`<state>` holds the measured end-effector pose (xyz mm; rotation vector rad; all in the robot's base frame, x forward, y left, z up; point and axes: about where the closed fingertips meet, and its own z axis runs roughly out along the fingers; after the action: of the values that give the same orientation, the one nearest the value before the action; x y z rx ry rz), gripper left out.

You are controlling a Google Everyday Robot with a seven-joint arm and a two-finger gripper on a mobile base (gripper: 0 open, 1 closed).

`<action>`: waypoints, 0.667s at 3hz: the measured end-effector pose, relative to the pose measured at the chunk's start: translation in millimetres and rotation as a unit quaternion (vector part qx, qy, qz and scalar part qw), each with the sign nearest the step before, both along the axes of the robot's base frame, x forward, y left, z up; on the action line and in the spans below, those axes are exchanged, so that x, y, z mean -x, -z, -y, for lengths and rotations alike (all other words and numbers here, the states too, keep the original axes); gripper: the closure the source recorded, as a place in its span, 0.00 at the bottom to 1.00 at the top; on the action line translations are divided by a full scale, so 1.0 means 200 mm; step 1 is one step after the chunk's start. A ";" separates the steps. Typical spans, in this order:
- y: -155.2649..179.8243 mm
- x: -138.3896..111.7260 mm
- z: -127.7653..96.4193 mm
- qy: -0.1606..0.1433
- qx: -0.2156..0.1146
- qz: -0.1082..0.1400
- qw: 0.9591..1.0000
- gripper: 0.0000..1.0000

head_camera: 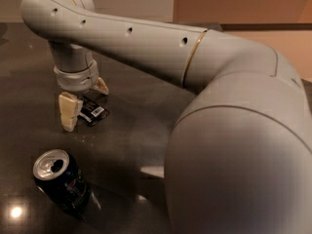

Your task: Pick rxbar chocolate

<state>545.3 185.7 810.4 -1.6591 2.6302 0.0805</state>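
The rxbar chocolate (93, 113) is a small flat black wrapper with a white patch, lying on the dark table (131, 130) at the left. My gripper (86, 107) hangs straight down over it. One cream finger (68, 112) stands just left of the bar and the other finger (101, 86) is behind it to the right. The fingers are apart with the bar between them, partly hidden under the wrist. The bar rests on the table.
A dark soda can (61, 182) with an open top stands at the front left, well in front of the gripper. My big grey arm (234, 130) fills the right half of the view and hides the table there.
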 end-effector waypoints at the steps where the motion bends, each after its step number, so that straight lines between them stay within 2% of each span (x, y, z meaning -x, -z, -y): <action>1: -0.01 0.02 -0.01 0.004 -0.001 0.000 1.000 0.40; 2: -0.03 0.02 -0.01 0.004 -0.001 0.000 1.000 0.64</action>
<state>541.8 187.8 817.1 -1.6487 2.6349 0.0822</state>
